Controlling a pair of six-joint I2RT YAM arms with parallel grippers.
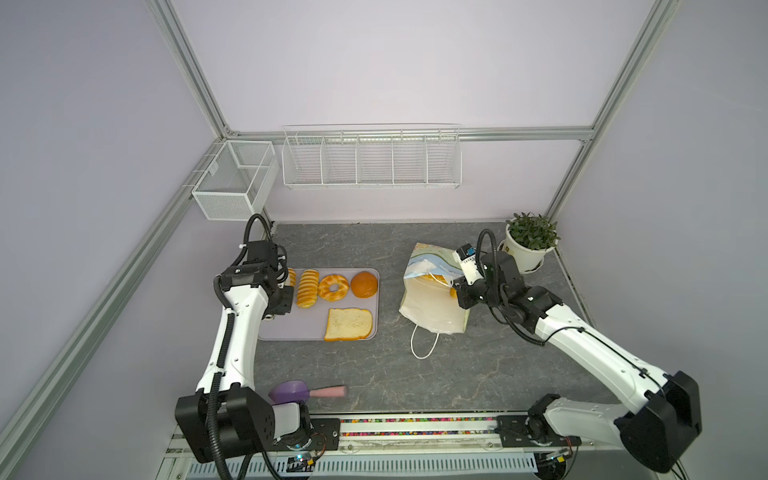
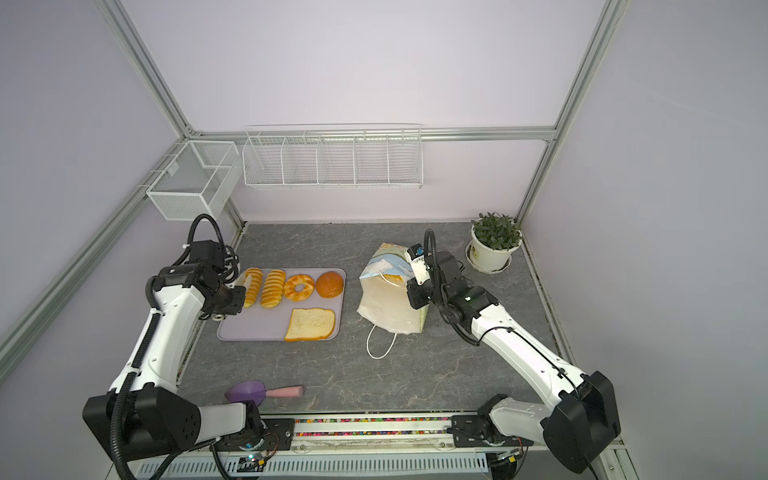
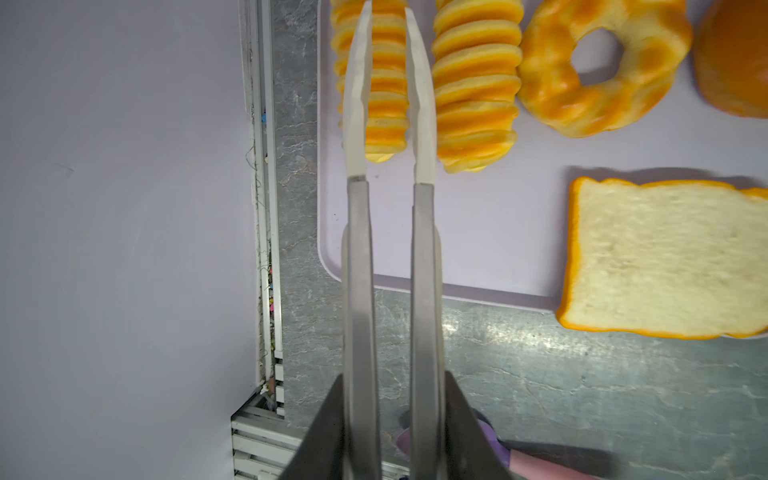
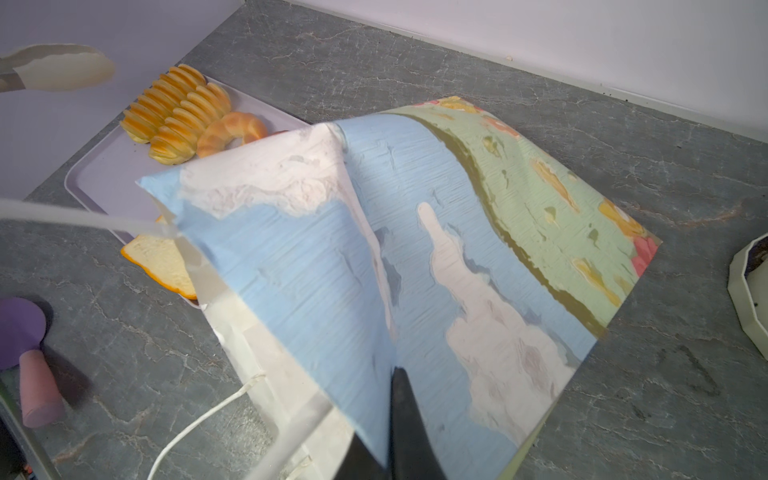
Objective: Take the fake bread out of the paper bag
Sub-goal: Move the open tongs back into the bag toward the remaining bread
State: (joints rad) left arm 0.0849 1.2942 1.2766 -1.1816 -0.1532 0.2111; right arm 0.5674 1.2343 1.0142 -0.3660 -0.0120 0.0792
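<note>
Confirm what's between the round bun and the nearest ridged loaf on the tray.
The braided ring lies between the round bun and that ridged loaf on the tray; both top views show it.

No lettering, number or brand can be read anywhere. In both top views the white camera housing [image 1: 468, 262], right of centre, carries a small strip of dark print that is too small to make out. The plant pot [image 1: 524, 254], further right at mid-height, bears a small dark label, equally illegible. The paper bag [image 4: 415, 249], filling the middle of the right wrist view, shows only painted sky, clouds and meadow.
</note>
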